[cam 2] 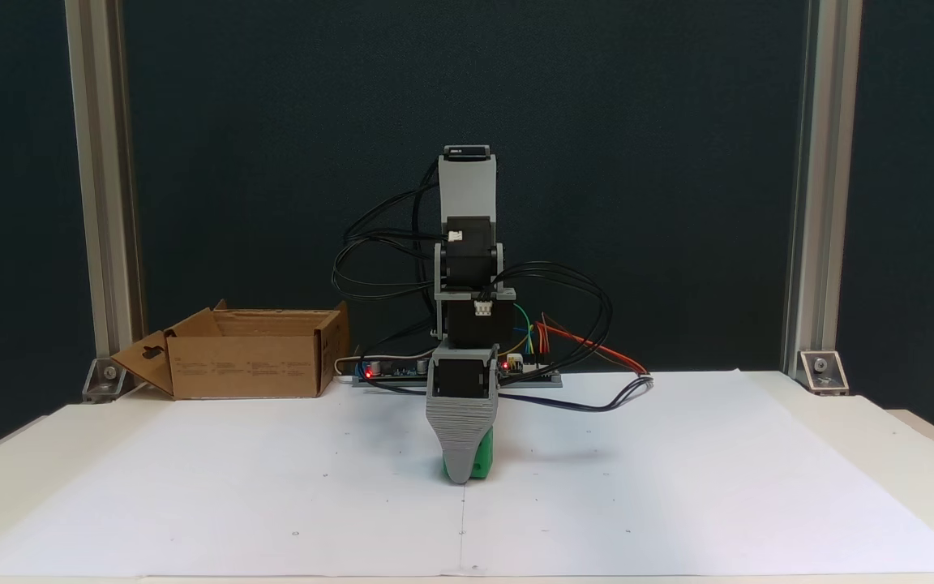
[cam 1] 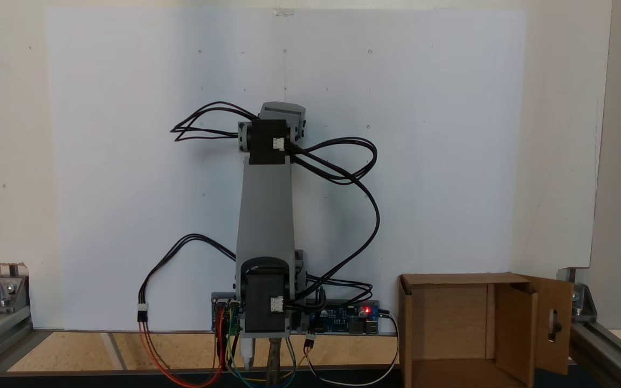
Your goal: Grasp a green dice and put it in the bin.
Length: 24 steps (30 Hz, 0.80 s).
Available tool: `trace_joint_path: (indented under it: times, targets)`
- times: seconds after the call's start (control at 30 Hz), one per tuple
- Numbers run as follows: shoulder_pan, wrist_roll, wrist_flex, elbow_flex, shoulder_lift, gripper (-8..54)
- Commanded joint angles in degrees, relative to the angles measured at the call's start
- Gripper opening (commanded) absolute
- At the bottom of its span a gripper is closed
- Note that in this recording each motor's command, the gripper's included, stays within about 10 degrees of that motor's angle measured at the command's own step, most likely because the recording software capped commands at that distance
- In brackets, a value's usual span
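In a fixed view, the green dice [cam 2: 477, 464] is seen directly behind the lowered end effector [cam 2: 460, 474], whose grasp state cannot be told.

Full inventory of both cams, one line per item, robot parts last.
green dice: 1, bright green, on the white sheet at the end effector's tip, mostly hidden behind the grey jaw.
bin: 1, brown cardboard, open flaps, beside the arm's base; left in one fixed view, right in the other.
white sheet: 1, white, covers the tabletop.
circuit board: 1, blue, red light on, at the arm's base.
aluminium posts: 2, silver, at the back corners.
cables: several, black, looping off the arm; coloured wires at the base.
arm: 1, grey with black motors, centre.
end effector: 1, grey, down at the dice; open or shut cannot be told.
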Motion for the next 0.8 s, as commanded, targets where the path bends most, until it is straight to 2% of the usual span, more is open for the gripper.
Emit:
trace_joint_path:
  times: [0.0,0.2,0.43,0.57,0.77]
  targets:
    - [0.1,3.0,0.4,-1.3,1.7,11.4]
    - [1.7,6.2,19.2,-14.4,8.9,11.4]
    - [3.8,6.9,41.6,-41.6,13.1,11.4]
    - [9.5,6.4,46.8,-42.2,16.7,11.4]
    - [36.2,-7.1,46.3,-41.5,19.3,11.4]
